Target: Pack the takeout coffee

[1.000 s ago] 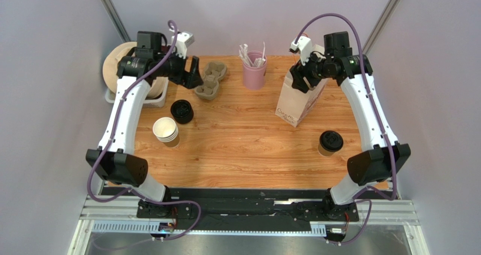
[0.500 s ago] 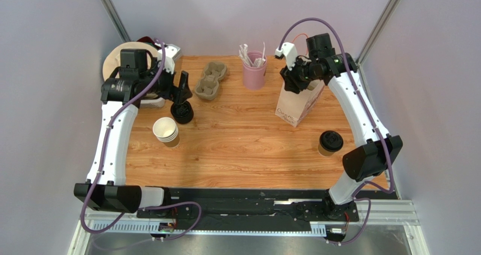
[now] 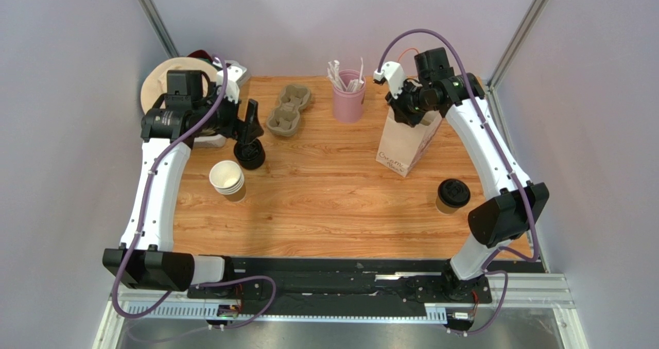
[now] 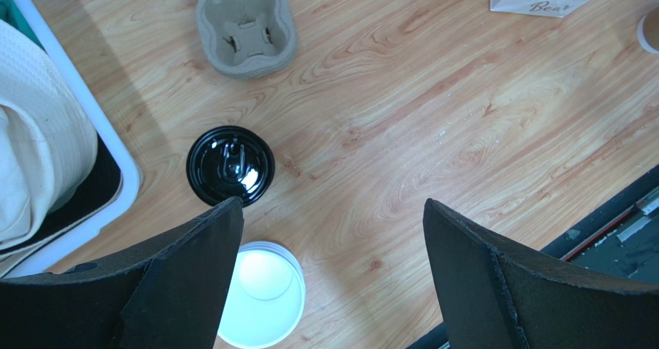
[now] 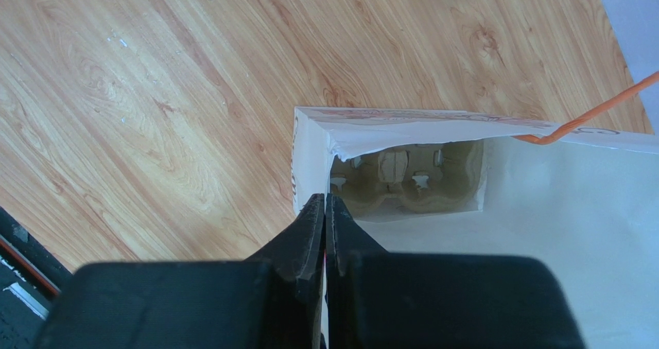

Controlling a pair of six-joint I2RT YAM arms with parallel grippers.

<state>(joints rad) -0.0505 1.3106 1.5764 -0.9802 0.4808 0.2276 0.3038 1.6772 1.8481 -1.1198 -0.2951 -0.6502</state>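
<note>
One takeout coffee (image 3: 452, 196) stands apart from right hand (image 5: 325, 206) pinching bag (image 3: 401, 144).

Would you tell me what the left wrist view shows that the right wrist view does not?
Only the left wrist: the open left fingers, a black lid, a stack of paper cups, a cardboard cup carrier and a white bin. Only the right wrist: the right fingers shut on the rim of the paper bag, and a second carrier inside it. Both: the wooden table and that bag.
</note>
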